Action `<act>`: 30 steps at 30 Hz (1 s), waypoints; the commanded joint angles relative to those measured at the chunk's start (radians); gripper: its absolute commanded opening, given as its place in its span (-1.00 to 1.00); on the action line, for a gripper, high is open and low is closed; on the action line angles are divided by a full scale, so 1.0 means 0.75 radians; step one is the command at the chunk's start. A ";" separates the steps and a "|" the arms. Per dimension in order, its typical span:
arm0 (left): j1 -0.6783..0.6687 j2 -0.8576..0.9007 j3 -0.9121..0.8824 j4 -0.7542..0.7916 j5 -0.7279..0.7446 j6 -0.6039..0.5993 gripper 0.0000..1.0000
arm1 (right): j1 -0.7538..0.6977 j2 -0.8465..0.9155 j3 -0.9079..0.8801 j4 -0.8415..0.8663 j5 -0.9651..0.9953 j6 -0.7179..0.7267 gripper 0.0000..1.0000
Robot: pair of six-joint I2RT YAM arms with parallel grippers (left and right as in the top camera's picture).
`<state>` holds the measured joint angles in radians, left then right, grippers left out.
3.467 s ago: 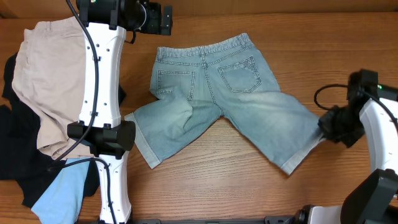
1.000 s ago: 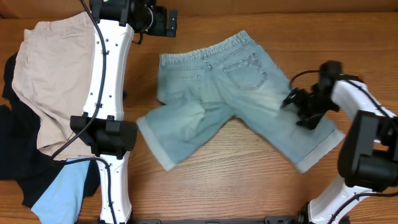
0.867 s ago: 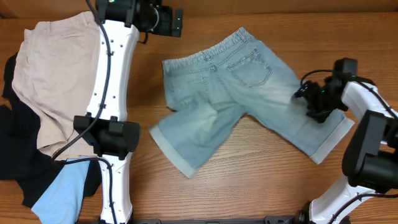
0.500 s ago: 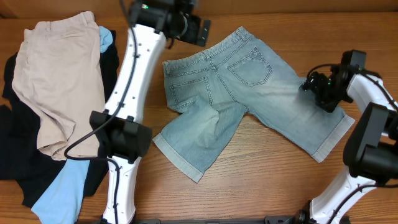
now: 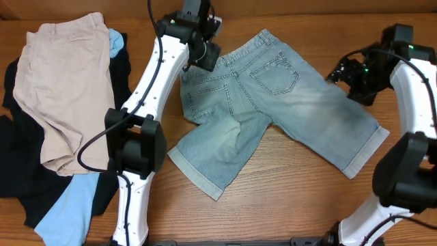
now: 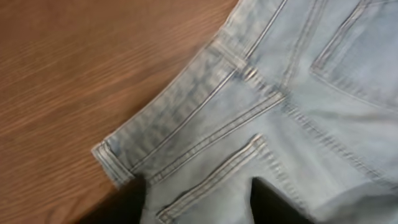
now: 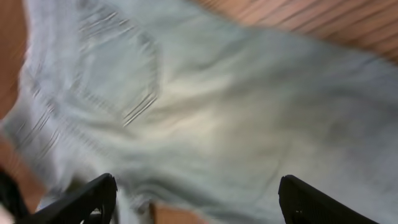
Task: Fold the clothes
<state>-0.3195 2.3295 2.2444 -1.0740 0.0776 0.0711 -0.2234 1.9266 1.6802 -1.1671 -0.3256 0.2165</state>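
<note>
1. L jaws standing apart, empty, hovering over denim shorts [image 6: 267, 93] at waistband corner [image 6: 112, 155].
2. R jaws gaping too, empty, hanging above right leg.
3. Shorts lying flat on tabletop [image 5: 287, 198], legs splayed.
4. Prob. lining up 1st fold; next needing both pinching an edge.

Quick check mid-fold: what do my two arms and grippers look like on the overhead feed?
The left arm and right arm have white links, black joint housings and loose black cables. The left gripper and right gripper are black.
</note>
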 commanded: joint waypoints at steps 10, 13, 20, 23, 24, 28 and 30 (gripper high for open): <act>0.011 0.008 -0.329 0.089 -0.119 0.019 -0.92 | 0.321 -0.052 0.010 -0.143 -0.012 -0.004 0.74; 0.028 0.008 -0.405 0.108 -0.120 0.004 -0.92 | 0.367 -0.052 -0.008 -0.145 -0.008 0.032 0.74; 0.115 0.008 -0.599 0.178 -0.149 -0.081 -0.92 | 0.419 -0.052 -0.091 -0.134 0.012 0.036 0.73; 0.166 0.008 -0.641 0.171 -0.153 -0.127 -0.87 | 0.426 -0.052 -0.150 -0.098 0.014 0.036 0.73; 0.180 0.008 -0.652 0.171 -0.153 -0.140 -0.84 | 0.428 -0.052 -0.168 -0.085 0.014 0.036 0.73; 0.229 0.008 -0.664 0.114 -0.152 -0.212 -0.73 | 0.450 -0.052 -0.261 -0.016 0.024 0.037 0.73; 0.253 0.008 -0.665 0.064 -0.152 -0.244 -0.65 | 0.465 -0.052 -0.321 0.016 0.062 0.068 0.73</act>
<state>-0.1993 2.2959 1.8038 -0.9653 0.0410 -0.0341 0.1032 1.9026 1.5021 -1.1778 -0.3199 0.2386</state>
